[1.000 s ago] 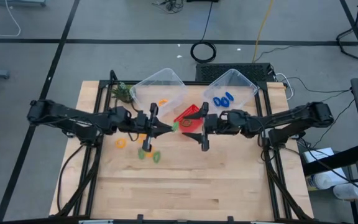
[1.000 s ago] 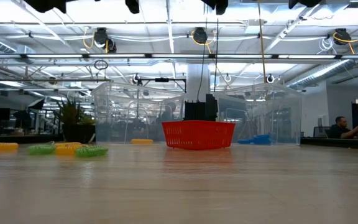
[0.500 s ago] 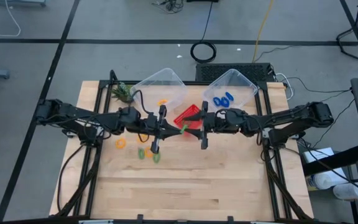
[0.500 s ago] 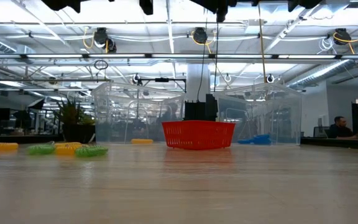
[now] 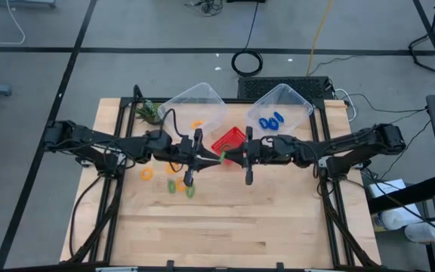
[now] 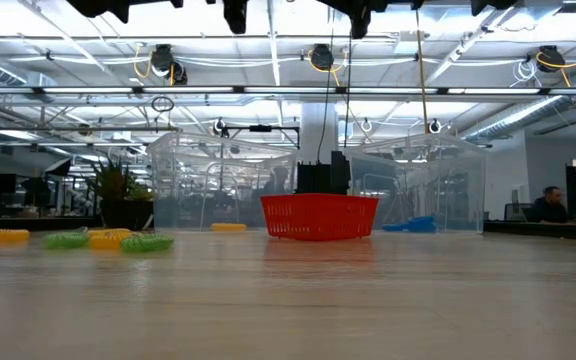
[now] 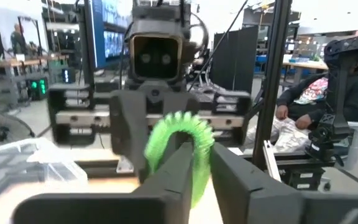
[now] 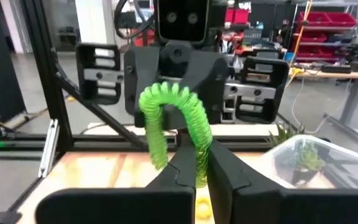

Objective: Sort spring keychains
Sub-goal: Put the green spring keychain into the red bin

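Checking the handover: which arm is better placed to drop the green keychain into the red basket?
Right, probably. Both the left gripper and right gripper pinch the green keychain, but the right sits directly over the red basket.

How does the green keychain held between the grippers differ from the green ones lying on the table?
The held green keychain hangs in the air, pinched by both the left gripper and the right gripper; the loose green keychains lie flat on the table, untouched. The held one is pulled into an arch. They share colour and coiled form.
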Available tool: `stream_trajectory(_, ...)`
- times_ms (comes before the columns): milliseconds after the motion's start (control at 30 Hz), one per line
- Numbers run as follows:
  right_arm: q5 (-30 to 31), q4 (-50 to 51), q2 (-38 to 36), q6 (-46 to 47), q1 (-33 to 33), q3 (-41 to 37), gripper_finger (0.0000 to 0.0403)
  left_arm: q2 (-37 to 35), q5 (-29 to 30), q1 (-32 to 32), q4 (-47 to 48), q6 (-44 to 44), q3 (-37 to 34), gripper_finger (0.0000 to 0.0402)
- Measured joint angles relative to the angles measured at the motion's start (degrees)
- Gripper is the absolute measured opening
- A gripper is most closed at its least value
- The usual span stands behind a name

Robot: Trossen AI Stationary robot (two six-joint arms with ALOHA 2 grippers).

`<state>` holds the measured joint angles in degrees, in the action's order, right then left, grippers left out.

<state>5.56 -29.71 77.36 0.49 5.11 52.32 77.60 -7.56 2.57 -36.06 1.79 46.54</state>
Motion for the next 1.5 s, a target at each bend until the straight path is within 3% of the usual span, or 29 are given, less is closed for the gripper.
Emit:
stream_trajectory(167,3.6,2.2,-1.8,-2.2,1.6,0.0,0.0002,-0.5,0.0,0.0,3.1,1.7,0.0,0.0114)
stream_trajectory(500,3.9,12.5,-10.0,-6.8,3.7,0.0,0.0001,-1.1,-0.2,-1.7,11.8,8.0,0.1,0.0237)
stream_trajectory(733,11.3,19.2,-11.7,-16.6,7.6,0.0,0.0000,-2.7,-6.2,-1.8,24.0,13.1,0.0,0.0298)
stream_trajectory(1033,24.8,27.7,-10.9,-27.3,10.3,0.2,0.0000,-3.9,-10.0,-1.3,31.4,20.1,0.0,0.0321)
stream_trajectory(1233,26.3,41.2,-7.7,-28.5,9.3,6.4,0.0000,-5.2,-10.1,-1.1,38.1,22.8,0.0,0.0322)
stream_trajectory(1500,25.4,57.8,2.0,-30.3,1.6,17.6,0.0000,-5.4,-10.1,0.1,46.5,24.0,0.0,0.0322)
